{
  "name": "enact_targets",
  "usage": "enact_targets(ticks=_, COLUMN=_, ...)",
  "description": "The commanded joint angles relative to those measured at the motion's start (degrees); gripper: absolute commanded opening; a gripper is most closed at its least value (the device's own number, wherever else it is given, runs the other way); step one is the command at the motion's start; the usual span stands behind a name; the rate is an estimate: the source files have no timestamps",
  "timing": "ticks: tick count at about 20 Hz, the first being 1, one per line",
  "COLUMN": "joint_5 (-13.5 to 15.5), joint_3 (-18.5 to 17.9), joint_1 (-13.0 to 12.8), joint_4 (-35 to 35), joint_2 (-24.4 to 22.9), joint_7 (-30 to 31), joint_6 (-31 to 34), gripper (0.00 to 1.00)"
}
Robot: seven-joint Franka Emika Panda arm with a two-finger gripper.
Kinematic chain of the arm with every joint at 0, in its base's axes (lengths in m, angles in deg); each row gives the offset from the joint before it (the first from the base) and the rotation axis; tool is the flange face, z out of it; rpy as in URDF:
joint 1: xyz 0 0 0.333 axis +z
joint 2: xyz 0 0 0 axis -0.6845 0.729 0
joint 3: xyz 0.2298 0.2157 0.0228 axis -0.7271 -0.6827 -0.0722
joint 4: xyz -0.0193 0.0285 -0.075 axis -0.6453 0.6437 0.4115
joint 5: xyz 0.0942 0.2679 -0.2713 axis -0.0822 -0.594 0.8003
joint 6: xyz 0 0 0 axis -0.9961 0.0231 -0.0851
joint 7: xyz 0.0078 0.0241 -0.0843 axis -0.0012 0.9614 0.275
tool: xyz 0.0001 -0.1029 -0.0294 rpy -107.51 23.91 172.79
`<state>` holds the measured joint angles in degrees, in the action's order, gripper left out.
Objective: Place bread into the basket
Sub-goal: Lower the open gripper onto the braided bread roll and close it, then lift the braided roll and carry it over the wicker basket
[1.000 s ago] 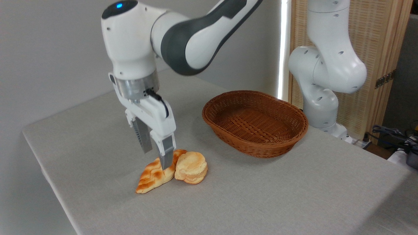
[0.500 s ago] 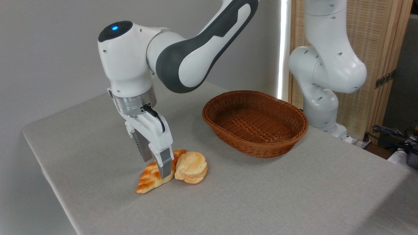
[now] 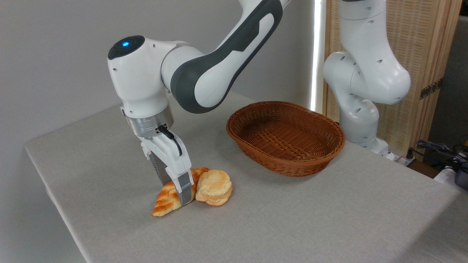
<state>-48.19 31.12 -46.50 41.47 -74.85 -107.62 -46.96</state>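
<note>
The bun (image 3: 214, 192) touches the bread (image 3: 169, 199); gripper (image 3: 174, 190) straddles the loaf mid-length, fingers (image 3: 185, 191) open, not yet clamped; basket (image 3: 285, 137) empty.

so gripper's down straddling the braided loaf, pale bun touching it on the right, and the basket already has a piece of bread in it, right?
Not quite. The basket is empty: the camera view shows only bare weave inside it. The rest holds: the gripper is down with its fingers on either side of the braided loaf, and the pale bun touches the loaf on the right.
</note>
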Motion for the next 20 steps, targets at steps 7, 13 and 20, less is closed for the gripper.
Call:
enact_targets(ticks=7, joint_5=-1.2, joint_3=0.0, joint_1=0.0, joint_4=-0.4, joint_2=0.3, joint_7=-0.4, joint_6=-0.9, gripper=0.54)
enact_targets(ticks=13, joint_5=-0.8, joint_3=0.0, joint_1=0.0, joint_4=-0.7, joint_2=0.2, joint_7=-0.3, joint_6=-0.9, gripper=0.55)
enact_targets(ticks=20, joint_5=1.4, joint_3=1.2, joint_1=-0.1, joint_4=-2.3, joint_2=-5.4, joint_7=0.2, joint_6=0.1, gripper=0.56)
